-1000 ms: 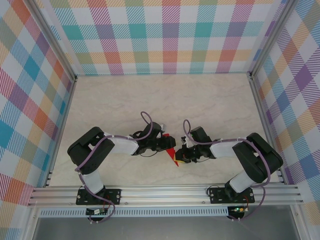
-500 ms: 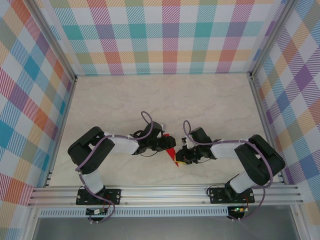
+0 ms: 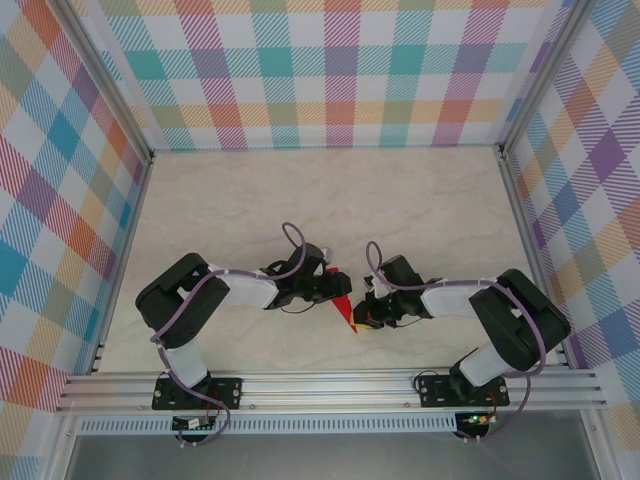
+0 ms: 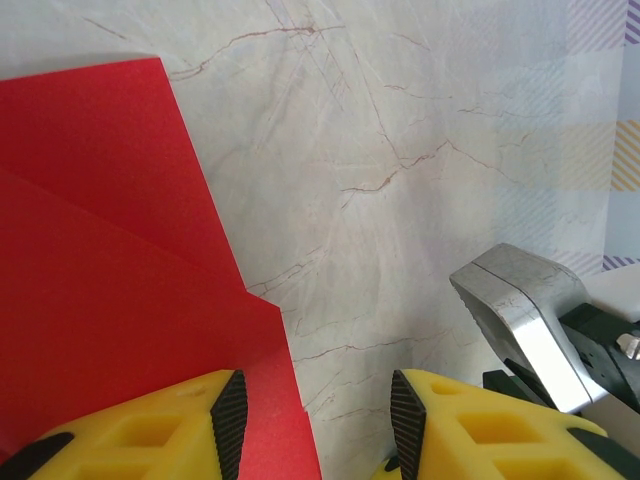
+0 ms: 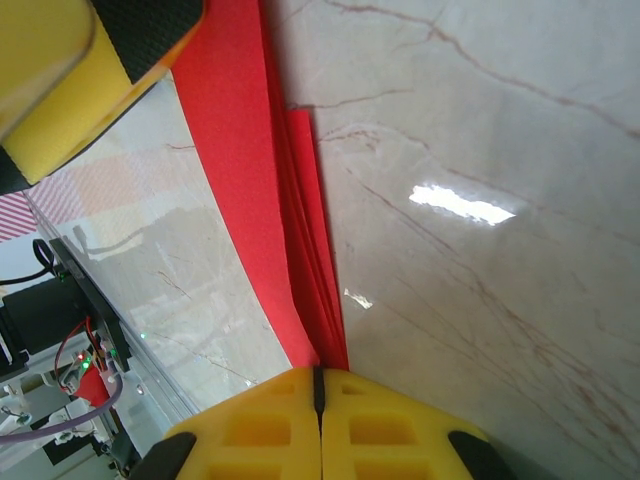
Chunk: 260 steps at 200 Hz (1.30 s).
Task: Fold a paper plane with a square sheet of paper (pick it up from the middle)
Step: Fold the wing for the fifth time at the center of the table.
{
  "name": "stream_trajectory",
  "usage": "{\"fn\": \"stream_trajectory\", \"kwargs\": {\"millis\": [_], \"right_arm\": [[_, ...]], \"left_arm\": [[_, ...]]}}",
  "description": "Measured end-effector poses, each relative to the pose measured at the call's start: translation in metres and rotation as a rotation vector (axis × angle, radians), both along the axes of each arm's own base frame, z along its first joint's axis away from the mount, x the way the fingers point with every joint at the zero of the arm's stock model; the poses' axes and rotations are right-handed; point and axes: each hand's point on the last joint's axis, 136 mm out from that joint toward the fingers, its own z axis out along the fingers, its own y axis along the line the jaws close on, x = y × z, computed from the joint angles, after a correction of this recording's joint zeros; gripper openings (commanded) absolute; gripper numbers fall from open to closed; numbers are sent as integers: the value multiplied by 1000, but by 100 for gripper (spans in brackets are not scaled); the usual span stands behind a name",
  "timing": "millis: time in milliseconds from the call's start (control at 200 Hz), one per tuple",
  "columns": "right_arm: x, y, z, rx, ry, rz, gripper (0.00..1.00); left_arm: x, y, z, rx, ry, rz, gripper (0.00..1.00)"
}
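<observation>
Red paper sheet (image 3: pixel 344 308), already part-folded, stands on edge in the jaws of the right gripper (image 3: pixel 361 318), low over the bench (image 3: pixel 330 200). In the right wrist view that gripper (image 5: pixel 320 395) has its jaws pressed together on a stack of layers (image 5: pixel 250 150) that fan out from the pinch. This looks like a hold meant to keep the folds together and the paper steady while the other arm works on it.

Just across from the right gripper, the left gripper (image 3: pixel 335 292) meets the same paper from the opposite side. In the left wrist view its jaws (image 4: pixel 310 420) stand spread with the sheet's edge and bare bench between them. One pad overlaps the sheet (image 4: pixel 110 260) and the other is off it, so nothing is pinched there. I judge it is placed to take or press the next flap.

The paper is bright, matte red, with a crisp diagonal crease and a stepped, overlapping edge. From above it reads as a narrow pointed sliver rather than a square.
</observation>
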Motion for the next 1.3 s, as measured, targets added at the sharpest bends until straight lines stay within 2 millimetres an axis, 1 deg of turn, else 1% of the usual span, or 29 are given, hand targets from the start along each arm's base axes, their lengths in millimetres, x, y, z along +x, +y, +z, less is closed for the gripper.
{"fn": "stream_trajectory", "kwargs": {"millis": [95, 225, 390, 635, 730, 785, 835, 885, 930, 1020, 1130, 1200, 1300], "right_arm": [[0, 1, 1, -1, -11, 2, 14], [-1, -1, 3, -21, -31, 5, 17], [-6, -6, 1, -62, -35, 18, 14], [-6, -6, -1, -130, -27, 25, 9], [-6, -7, -1, -150, -36, 23, 11], [-4, -10, 1, -170, -58, 12, 11], [-7, -15, 4, -187, -73, 6, 12], [-9, -21, 10, -193, -94, -8, 13], [-9, -22, 18, -177, -116, -12, 13], [-4, -16, 37, -114, -168, -18, 12], [-2, -2, 48, -31, -165, -9, 12], [-1, 7, 47, 8, -141, -3, 11], [-1, 14, 39, 26, -92, 1, 11]], "left_arm": [[0, 0, 0, 3, 2, 1, 45], [0, 0, 0, 4, 2, 1, 45], [0, 0, 0, 5, 2, 1, 45], [0, 0, 0, 5, 3, 1, 45], [0, 0, 0, 5, 3, 1, 45], [0, 0, 0, 6, 3, 1, 44], [0, 0, 0, 6, 3, 1, 44], [0, 0, 0, 6, 3, 1, 44], [0, 0, 0, 6, 4, 1, 44], [0, 0, -1, 8, 6, 1, 44], [0, 0, -1, 9, 7, 1, 44], [0, 0, -1, 9, 8, 0, 44], [0, 0, -1, 9, 9, -1, 44]]}}
